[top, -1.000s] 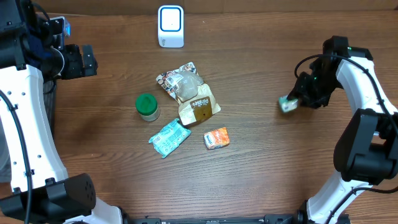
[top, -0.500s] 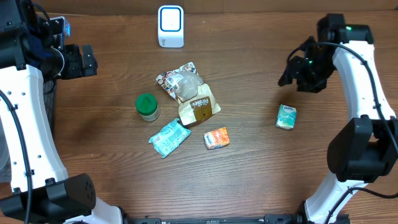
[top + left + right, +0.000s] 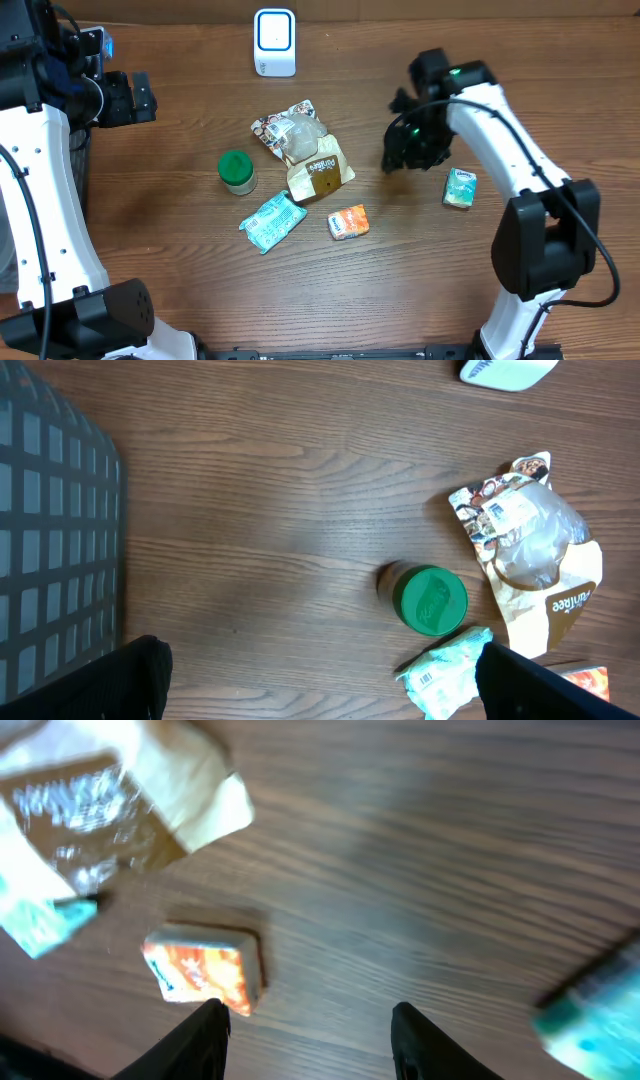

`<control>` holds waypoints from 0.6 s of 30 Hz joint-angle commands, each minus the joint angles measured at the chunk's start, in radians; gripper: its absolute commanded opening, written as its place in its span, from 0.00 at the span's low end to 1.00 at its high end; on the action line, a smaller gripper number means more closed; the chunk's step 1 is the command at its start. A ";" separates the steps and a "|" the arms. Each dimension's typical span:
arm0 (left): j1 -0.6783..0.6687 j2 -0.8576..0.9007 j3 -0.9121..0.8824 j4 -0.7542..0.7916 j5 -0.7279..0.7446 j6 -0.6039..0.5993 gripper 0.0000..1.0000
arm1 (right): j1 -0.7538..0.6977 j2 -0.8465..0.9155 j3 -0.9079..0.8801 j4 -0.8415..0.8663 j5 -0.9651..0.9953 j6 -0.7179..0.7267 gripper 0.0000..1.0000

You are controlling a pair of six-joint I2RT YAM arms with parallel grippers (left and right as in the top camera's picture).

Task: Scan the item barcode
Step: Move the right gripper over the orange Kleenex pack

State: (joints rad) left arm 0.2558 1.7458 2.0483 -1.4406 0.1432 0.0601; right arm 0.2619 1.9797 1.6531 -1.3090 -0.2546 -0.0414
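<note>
A dark brown wooden tabletop fills the overhead view, and a strip of lighter wall runs along its far edge. The white barcode scanner with a blue-lit face stands at the far middle. Below it lie a clear and brown snack bag, a green-lidded jar, a teal crinkled packet and a small orange box, all close together. The small teal and white tissue pack lies flat by itself, to the right of the cluster, with bare wood around it. Wide free wood lies along the near edge and on the far right.

The right gripper hangs between the snack bag and the tissue pack and touches neither. Its wrist view shows the fingers apart with nothing between them, over the orange box, with the tissue pack a teal blur at the right edge. The left gripper is at the far left, spread wide and empty. Its wrist view shows a dark gridded panel at the table's left edge
</note>
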 commanded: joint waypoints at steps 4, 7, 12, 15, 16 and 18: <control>0.001 0.001 -0.005 0.001 0.011 0.022 0.99 | 0.057 0.018 -0.018 0.031 -0.004 -0.205 0.48; 0.001 0.001 -0.005 0.001 0.011 0.022 1.00 | 0.082 0.033 -0.018 0.045 -0.017 -0.256 0.45; 0.001 0.001 -0.005 0.001 0.011 0.022 1.00 | 0.126 0.058 -0.018 0.056 -0.050 -0.335 0.44; 0.001 0.001 -0.005 0.001 0.011 0.022 0.99 | 0.142 0.077 -0.018 0.060 -0.050 -0.359 0.44; 0.001 0.001 -0.005 0.001 0.011 0.022 1.00 | 0.144 0.091 -0.018 0.061 -0.051 -0.369 0.43; 0.001 0.001 -0.005 0.001 0.011 0.022 0.99 | 0.144 0.109 -0.019 0.060 -0.054 -0.380 0.42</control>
State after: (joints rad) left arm 0.2558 1.7458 2.0483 -1.4406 0.1432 0.0601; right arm 0.4061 2.0533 1.6398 -1.2503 -0.2913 -0.3698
